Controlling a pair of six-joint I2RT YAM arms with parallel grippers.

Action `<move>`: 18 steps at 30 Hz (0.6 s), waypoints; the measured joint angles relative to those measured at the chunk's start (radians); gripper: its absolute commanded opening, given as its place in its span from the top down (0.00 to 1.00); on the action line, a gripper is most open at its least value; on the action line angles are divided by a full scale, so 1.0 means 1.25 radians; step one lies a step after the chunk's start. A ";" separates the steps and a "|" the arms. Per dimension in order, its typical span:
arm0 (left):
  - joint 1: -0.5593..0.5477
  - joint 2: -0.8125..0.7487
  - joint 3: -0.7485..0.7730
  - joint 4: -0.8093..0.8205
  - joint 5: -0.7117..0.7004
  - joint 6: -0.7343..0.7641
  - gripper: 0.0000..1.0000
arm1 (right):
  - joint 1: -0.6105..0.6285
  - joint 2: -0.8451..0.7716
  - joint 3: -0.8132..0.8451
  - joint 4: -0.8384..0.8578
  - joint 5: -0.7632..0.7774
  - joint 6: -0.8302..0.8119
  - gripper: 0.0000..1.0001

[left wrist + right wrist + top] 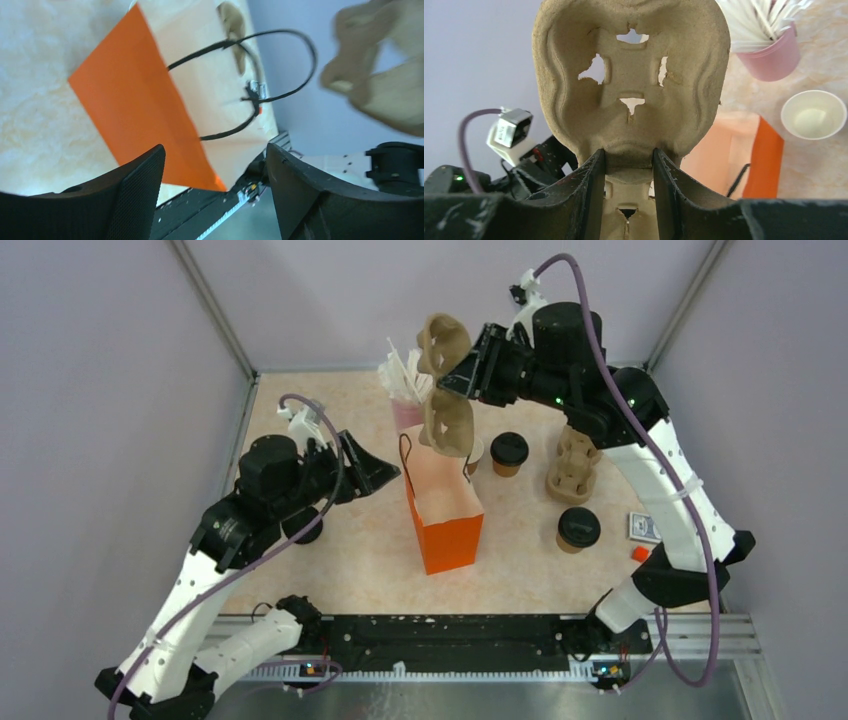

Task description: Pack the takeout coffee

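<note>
Two takeout coffee cups with black lids stand on the table, both to the right of the orange bag (445,520), one farther back. A lidless cup (814,114) stands by the bag. My right gripper (455,382) is shut on a tan pulp cup carrier (445,390), held on edge in the air above the bag's open mouth; in the right wrist view both fingers clamp the carrier's (631,85) middle rib. My left gripper (388,472) is open and holds nothing, just left of the bag (135,110), whose black handles (250,95) stand up.
A pink cup of white straws (405,390) stands behind the bag. A stack of pulp carriers (573,468) sits at the right. A small card box (643,528) and an orange piece (640,553) lie near the right arm. Something dark (305,530) lies under the left arm.
</note>
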 measured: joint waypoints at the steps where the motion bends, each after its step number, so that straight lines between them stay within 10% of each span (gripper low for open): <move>1: 0.000 0.000 0.022 0.001 -0.006 0.000 0.19 | 0.012 0.002 -0.001 0.004 0.003 0.004 0.64; 18: 0.000 0.141 0.114 0.061 -0.057 0.031 0.37 | 0.074 0.025 -0.021 -0.013 0.072 0.021 0.64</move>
